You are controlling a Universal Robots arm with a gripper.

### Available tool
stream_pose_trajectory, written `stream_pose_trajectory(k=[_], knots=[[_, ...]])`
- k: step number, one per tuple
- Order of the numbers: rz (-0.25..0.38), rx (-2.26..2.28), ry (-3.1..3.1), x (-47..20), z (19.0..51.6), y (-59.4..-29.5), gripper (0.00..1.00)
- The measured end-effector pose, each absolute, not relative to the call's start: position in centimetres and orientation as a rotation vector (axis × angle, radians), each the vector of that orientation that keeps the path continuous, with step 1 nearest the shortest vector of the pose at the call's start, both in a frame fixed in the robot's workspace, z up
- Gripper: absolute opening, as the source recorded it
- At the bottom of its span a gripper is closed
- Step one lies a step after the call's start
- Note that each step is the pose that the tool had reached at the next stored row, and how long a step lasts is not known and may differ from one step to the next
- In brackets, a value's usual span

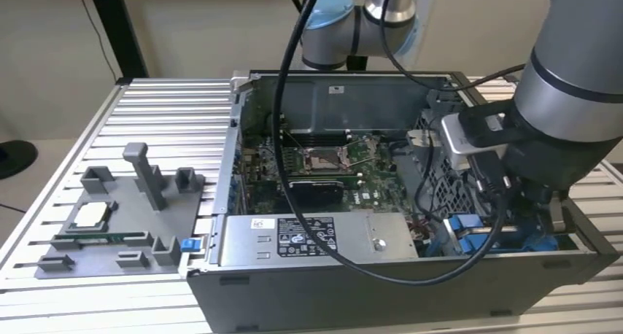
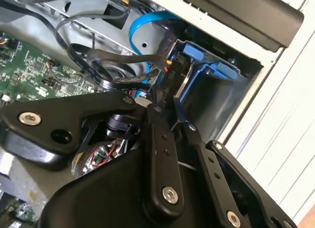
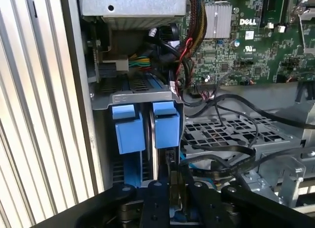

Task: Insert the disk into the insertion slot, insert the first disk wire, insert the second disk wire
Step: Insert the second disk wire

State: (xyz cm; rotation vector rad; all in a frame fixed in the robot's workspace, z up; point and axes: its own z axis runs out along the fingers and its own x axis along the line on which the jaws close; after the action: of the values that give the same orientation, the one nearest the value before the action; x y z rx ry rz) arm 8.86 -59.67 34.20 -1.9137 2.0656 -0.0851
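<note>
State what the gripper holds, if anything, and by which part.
The gripper holds nothing; its open fingers are by a black wire connector, at the disk's blue carrier.

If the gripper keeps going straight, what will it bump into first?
Probably the disk. The gripper points along its blue carrier in the slot, and in the second wrist view its tips sit right at a black connector there. Depth is unclear.

In the exterior view the big arm (image 1: pixel 565 93) covers most of the disk (image 1: pixel 467 228), so we see just bits of its blue frame. In the first wrist view the pincer (image 3: pixel 172 186) is cut off by the edge, and we cannot tell what its tips touch.
</note>
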Motion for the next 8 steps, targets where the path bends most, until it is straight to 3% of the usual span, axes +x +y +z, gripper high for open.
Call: stream_pose_trajectory(k=[3, 8], knots=[[-0.085, -1.914, 2.066, 8.9, 35.9, -59.7, 1.0], [-0.076, -1.918, 2.072, 9.0, 36.0, -59.7, 1.0]])
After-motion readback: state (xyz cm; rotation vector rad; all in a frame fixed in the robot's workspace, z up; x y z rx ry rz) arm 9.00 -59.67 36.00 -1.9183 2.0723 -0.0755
